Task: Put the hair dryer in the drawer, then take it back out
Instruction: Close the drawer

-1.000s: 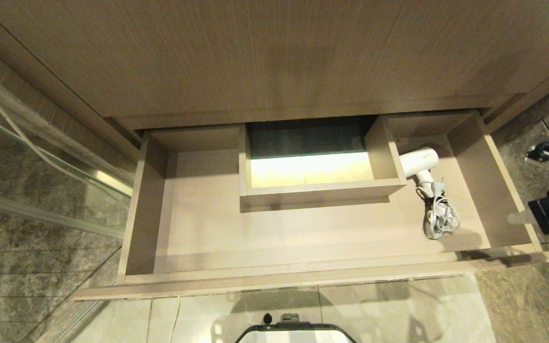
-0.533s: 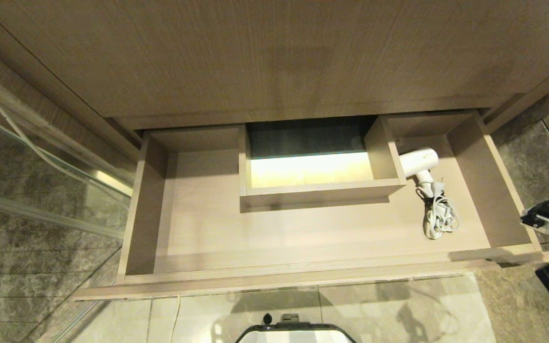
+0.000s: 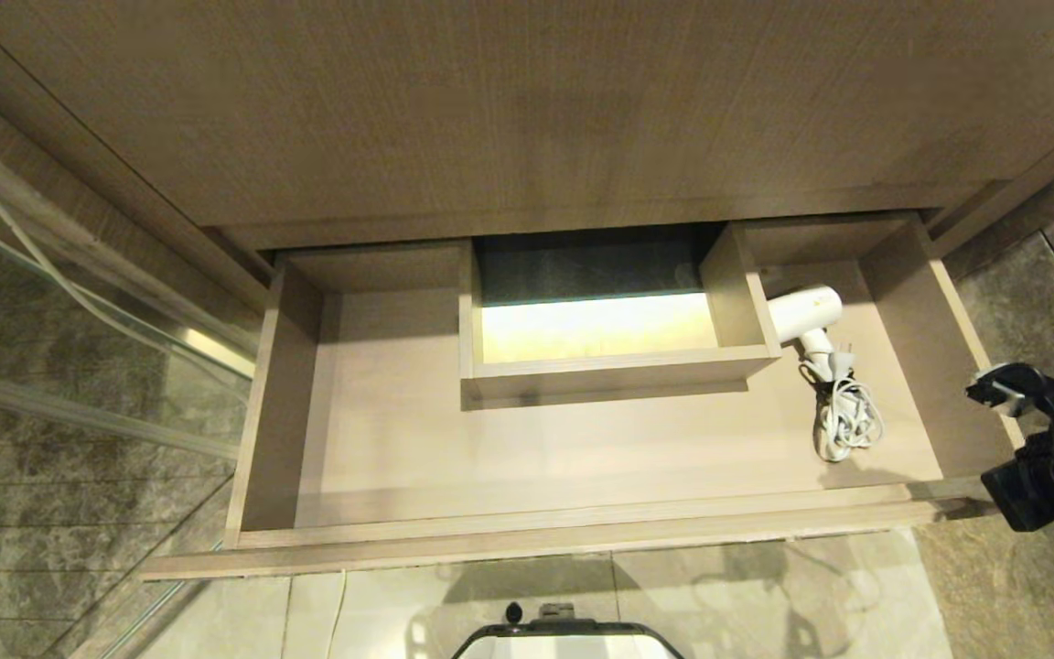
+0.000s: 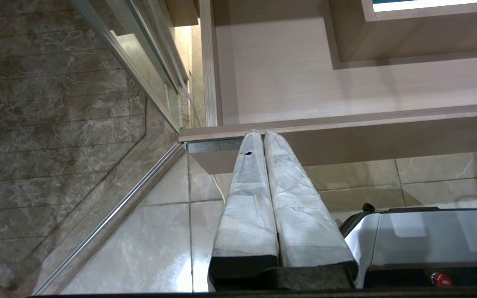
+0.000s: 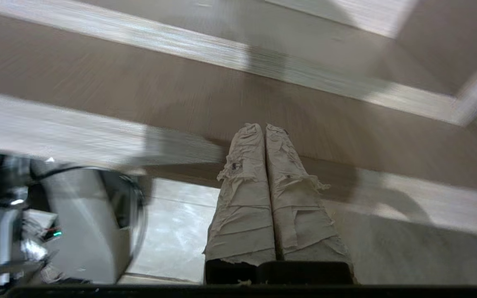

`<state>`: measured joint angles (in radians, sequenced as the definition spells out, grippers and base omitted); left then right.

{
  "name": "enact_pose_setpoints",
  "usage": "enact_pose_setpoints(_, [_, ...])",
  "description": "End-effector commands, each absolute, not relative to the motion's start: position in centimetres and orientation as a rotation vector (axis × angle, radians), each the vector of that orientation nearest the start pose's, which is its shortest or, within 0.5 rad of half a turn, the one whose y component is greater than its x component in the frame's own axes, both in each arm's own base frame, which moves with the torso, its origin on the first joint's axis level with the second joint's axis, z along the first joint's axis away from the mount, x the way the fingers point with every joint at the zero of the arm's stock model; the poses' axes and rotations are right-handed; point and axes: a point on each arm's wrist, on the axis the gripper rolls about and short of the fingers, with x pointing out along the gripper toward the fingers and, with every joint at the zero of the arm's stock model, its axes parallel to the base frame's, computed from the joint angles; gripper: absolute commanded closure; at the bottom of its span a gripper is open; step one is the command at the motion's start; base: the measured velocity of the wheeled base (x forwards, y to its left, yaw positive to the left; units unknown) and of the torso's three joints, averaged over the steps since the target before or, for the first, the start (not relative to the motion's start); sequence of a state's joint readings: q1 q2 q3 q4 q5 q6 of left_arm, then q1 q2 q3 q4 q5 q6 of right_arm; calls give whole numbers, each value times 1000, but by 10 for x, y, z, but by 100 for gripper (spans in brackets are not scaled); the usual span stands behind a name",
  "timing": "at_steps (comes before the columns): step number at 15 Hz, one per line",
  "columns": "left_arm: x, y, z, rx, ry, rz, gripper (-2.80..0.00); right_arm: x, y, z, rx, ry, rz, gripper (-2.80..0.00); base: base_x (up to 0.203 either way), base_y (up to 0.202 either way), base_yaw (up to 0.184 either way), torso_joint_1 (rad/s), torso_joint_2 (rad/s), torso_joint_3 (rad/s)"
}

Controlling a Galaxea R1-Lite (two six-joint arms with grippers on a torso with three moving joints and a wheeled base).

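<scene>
The right gripper point(image 5: 262, 129), its fingers point(image 5: 246, 165) pressed together on nothing, is swinging back in toward the drawer point(image 3: 582, 540): half a second ago it was hanging out past the drawer's right front corner, and now it is sitting beside the drawer's right wall. The hair dryer point(image 3: 806, 316) is lying untouched inside the drawer, against the right side of the boxed cut-out point(image 3: 614, 366), its bundled cord point(image 3: 845, 421) nearer the drawer front. The placing half looks done, with the arm probably lining up to fetch the dryer, while the left gripper point(image 4: 259, 134) is idling with fingers together below the drawer's front.
</scene>
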<state>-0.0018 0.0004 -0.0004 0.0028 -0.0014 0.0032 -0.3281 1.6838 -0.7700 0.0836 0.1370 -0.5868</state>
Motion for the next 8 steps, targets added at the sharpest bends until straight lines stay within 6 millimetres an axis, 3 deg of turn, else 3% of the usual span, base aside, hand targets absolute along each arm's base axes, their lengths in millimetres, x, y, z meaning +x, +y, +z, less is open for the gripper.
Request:
enact_pose_setpoints(1, [-23, 0, 75, 3, 5, -3, 0, 242, -80, 116, -298, 1034, 120, 0, 0, 0, 0, 0, 0, 0])
enact_pose_setpoints(8, [-23, 0, 75, 3, 3, -3, 0, 238, -78, 159, -309, 821, 158, 0, 0, 0, 0, 0, 0, 0])
